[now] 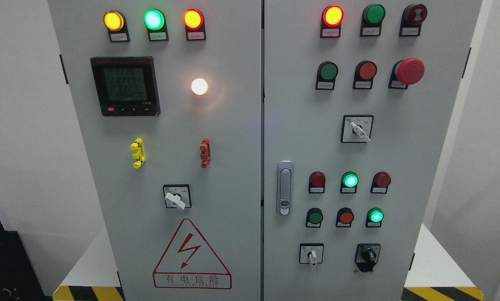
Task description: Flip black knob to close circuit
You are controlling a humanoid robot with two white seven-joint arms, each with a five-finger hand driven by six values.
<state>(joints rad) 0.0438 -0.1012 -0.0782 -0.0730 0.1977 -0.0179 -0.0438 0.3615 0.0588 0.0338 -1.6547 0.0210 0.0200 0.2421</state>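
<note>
On left door, meter (125, 85) sat above white selector (175, 200) and warning triangle (191, 256). Door handle (285, 188) stood mid-cabinet. Black knob (367, 255) sat lower right, beside white switch (312, 255), below lit green lamp (375, 216), unobstructed. No robot hand showed.

— Where does the knob (367, 255) sit?
— Low on the right door (400, 150), right of a small selector switch (312, 255), below two rows of lamps (350, 180).
— And the handle (285, 188)?
— At that door's left edge, left of those lamps.
— The left door (233, 167)?
— A meter (125, 85) up top, a warning sign (191, 257) at the bottom.
</note>
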